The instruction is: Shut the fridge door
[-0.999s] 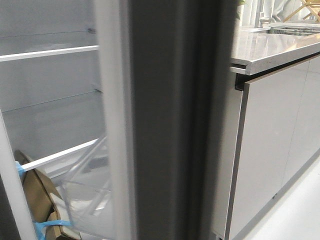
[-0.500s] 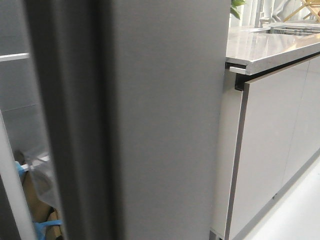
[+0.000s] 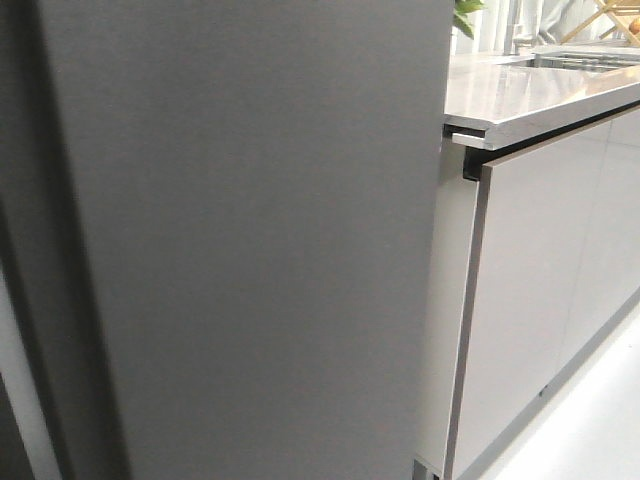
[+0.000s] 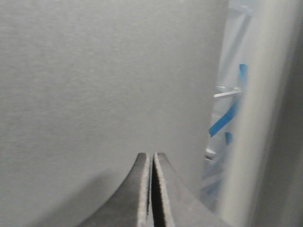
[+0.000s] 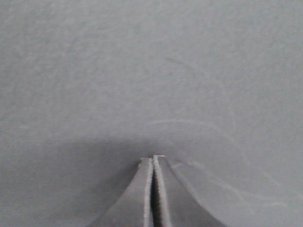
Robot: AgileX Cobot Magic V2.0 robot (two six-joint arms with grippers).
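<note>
Here the fridge door (image 3: 240, 240) fills most of the front view, a matte dark grey slab with a flat, plain face, standing upright and reaching from the left edge almost to the cabinets on the right. A darker band runs down its left side, and a thin pale strip (image 3: 22, 400) shows at the far lower left beyond it. To the door's right stand pale grey glossy cabinet fronts (image 3: 540, 290) under a light countertop (image 3: 540, 95), with a narrow white side panel (image 3: 438, 300) between door and cabinets. A bit of green plant (image 3: 466, 15) shows at the top behind the counter.

In the left wrist view the door's grey face (image 4: 104, 80) lies close in front of the left gripper (image 4: 152, 158), whose two dark fingers are pressed together with only a hairline seam between them. Past the door's edge there, a slim gap shows clear plastic with blue tape (image 4: 229, 116).

In the right wrist view the right gripper (image 5: 152, 161) is likewise closed, fingers flush against each other, tips at or very near the door's surface (image 5: 151, 71); contact cannot be confirmed.
</note>
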